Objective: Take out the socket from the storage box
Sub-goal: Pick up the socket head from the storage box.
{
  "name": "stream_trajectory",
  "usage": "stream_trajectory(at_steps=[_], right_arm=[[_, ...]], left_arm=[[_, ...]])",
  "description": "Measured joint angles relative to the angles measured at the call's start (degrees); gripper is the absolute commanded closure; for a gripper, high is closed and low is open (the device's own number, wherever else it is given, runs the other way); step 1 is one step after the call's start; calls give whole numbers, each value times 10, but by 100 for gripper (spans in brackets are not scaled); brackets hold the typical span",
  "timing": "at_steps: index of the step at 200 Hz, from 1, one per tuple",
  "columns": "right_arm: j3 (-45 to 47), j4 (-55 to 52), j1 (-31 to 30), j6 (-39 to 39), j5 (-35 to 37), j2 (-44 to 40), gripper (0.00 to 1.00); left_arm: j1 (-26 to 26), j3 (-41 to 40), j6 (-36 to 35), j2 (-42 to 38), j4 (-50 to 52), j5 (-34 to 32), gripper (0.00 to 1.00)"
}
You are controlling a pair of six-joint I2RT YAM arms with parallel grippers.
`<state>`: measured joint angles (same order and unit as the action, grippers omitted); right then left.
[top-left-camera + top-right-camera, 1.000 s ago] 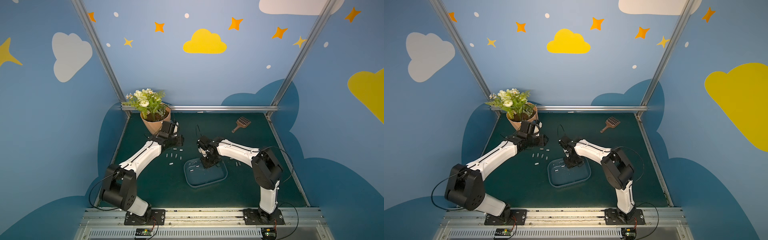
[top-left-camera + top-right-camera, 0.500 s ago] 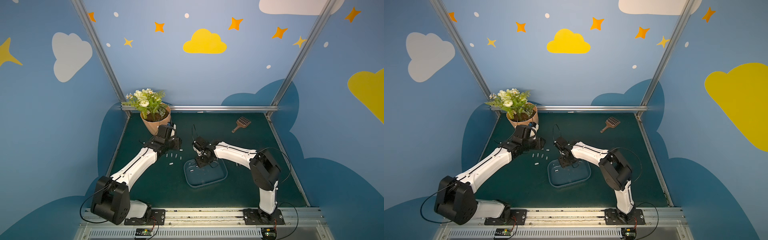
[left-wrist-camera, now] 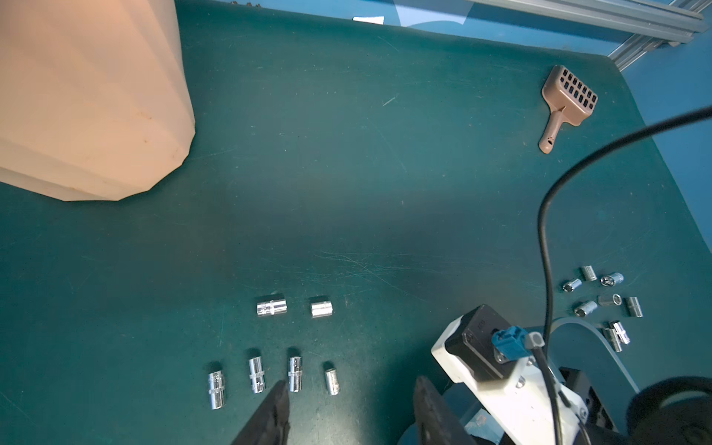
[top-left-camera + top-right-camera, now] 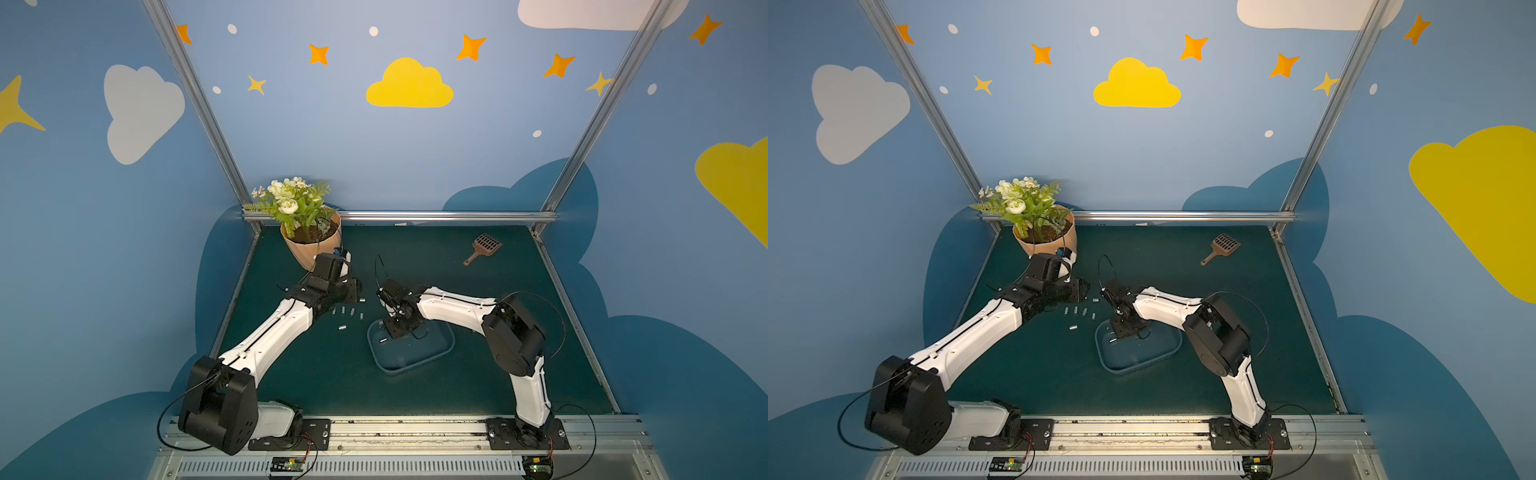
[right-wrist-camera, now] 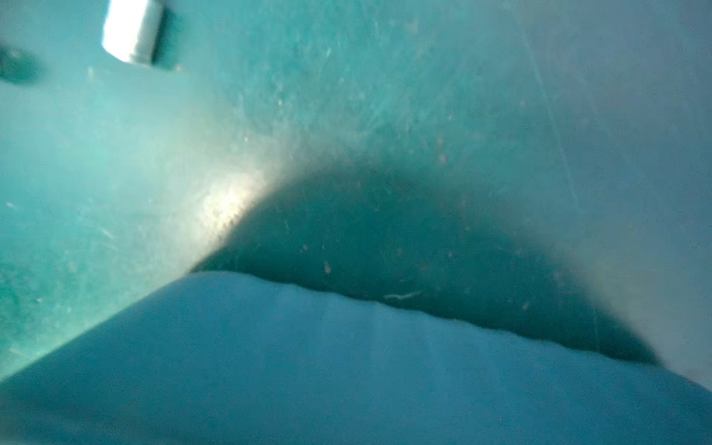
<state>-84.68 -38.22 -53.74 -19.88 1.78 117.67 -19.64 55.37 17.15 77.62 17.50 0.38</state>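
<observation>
Peach flowerpot (image 4: 304,254) with white flowers (image 4: 287,203), brown slotted scoop (image 4: 485,245), dark green mat (image 4: 415,257)

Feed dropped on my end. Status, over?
Left gripper open, empty. Right gripper down in storage box, jaws unseen. Socket lying loose beside it. Nothing blocking.

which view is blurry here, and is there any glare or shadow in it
Right wrist view: blurred throughout, too close to the storage box; the socket is a smear, with a pale glare patch beside a dark shadow. Left wrist view: sharp, loose sockets crisp, flowerpot slightly washed out. Both top views: in focus, evenly lit.
</observation>
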Motion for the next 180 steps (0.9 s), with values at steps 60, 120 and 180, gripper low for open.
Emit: stream_trajectory(at_steps=[60, 120, 180], right_arm=[[-14, 2, 0, -11, 9, 12, 71], [-17, 5, 0, -13, 12, 16, 84], [19, 9, 2, -8, 12, -25, 85]], left_arm=[[0, 0, 0, 0, 0, -2, 47], [0, 0, 0, 1, 0, -2, 47], [0, 0, 0, 1, 1, -6, 46]])
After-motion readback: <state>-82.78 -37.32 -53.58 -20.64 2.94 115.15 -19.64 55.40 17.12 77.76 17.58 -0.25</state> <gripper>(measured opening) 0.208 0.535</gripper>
